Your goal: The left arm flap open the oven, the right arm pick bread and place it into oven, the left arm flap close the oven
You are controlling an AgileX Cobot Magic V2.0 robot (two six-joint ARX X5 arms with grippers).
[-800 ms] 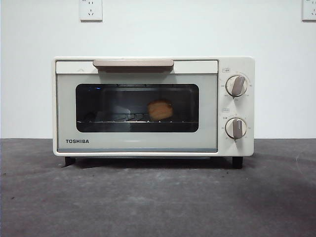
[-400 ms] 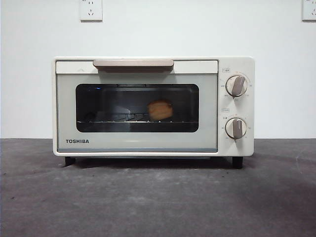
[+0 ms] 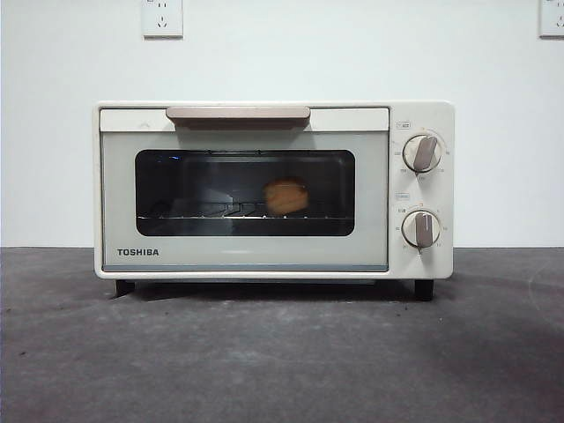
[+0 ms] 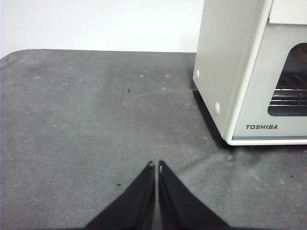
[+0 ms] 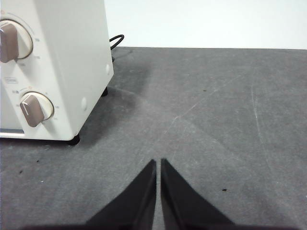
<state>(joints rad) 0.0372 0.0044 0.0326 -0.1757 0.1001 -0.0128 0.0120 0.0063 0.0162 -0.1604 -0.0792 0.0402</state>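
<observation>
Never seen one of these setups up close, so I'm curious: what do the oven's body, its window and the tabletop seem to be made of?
The oven body looks like cream-painted metal or plastic; its smooth, faintly glossy skin leaves that open. The window looks like dark tinted glass: the bread and wire rack show through it. The table seems covered in dark grey matte mat, perhaps felt or rubber, mottled and scuffed.
</observation>
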